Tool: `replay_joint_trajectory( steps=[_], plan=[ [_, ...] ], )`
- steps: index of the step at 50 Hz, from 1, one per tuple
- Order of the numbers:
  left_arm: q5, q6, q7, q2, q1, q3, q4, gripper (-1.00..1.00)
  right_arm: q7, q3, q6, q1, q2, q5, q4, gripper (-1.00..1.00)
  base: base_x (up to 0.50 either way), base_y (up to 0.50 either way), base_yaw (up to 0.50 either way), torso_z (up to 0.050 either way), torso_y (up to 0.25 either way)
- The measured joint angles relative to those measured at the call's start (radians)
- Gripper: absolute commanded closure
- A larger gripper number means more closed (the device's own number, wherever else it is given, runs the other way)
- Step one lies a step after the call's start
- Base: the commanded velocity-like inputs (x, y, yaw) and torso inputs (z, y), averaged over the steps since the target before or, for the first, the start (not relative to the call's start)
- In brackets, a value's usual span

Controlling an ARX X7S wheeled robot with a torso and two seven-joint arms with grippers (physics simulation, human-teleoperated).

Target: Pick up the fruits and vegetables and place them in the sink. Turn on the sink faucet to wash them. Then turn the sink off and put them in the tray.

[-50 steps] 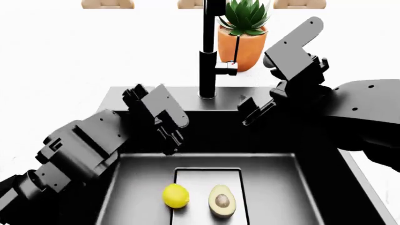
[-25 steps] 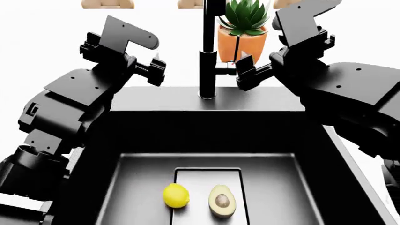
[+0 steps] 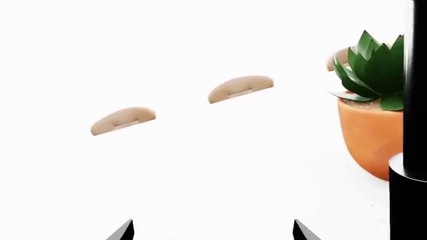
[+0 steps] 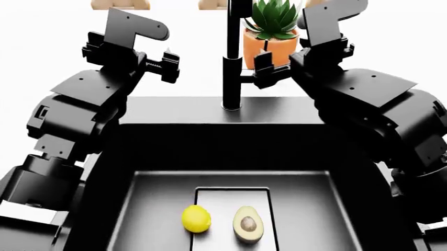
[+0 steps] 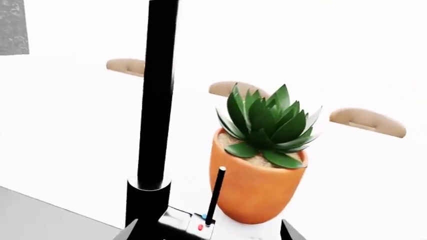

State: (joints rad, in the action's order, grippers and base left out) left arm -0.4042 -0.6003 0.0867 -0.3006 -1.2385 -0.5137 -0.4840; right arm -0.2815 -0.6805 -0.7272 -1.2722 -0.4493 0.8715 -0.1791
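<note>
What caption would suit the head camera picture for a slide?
Lemon and halved avocado lie in the sink while the right end effector nears the faucet lever.

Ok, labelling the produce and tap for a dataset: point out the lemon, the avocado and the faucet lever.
lemon (image 4: 196,218), head view, middle of its yellow skin.
avocado (image 4: 248,224), head view, on the brown pit.
faucet lever (image 5: 215,196), right wrist view, mid-stem.

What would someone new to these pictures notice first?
Probably the bright yellow lemon and the halved avocado, side by side on the floor of the deep black sink. Next, the orange potted succulent behind the tall black faucet. The right hand sits at the faucet's side lever, while the left hand is raised off to the side.
</note>
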Motion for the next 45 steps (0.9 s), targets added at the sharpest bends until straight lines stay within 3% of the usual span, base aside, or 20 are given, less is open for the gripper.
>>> replay_joint_trajectory(
  steps=[14, 29, 45],
  plan=[
    [0.006, 0.026, 0.012, 0.019, -0.016, 0.007, -0.061, -1.0, 0.023, 0.003, 0.06, -0.008, 0.041, -0.03, -0.106, -1.0, 0.0, 0.0, 0.0, 0.0, 0.0],
    [0.029, 0.145, 0.01, 0.082, -0.08, 0.022, -0.302, -1.0, 0.08, -0.009, 0.151, -0.044, 0.119, -0.083, -0.302, -1.0, 0.0, 0.0, 0.0, 0.0, 0.0],
    [0.076, 0.348, -0.006, 0.181, -0.202, 0.065, -0.682, -1.0, 0.227, -0.018, 0.414, -0.172, 0.31, -0.188, -0.838, -1.0, 0.0, 0.0, 0.0, 0.0, 0.0]
  ],
)
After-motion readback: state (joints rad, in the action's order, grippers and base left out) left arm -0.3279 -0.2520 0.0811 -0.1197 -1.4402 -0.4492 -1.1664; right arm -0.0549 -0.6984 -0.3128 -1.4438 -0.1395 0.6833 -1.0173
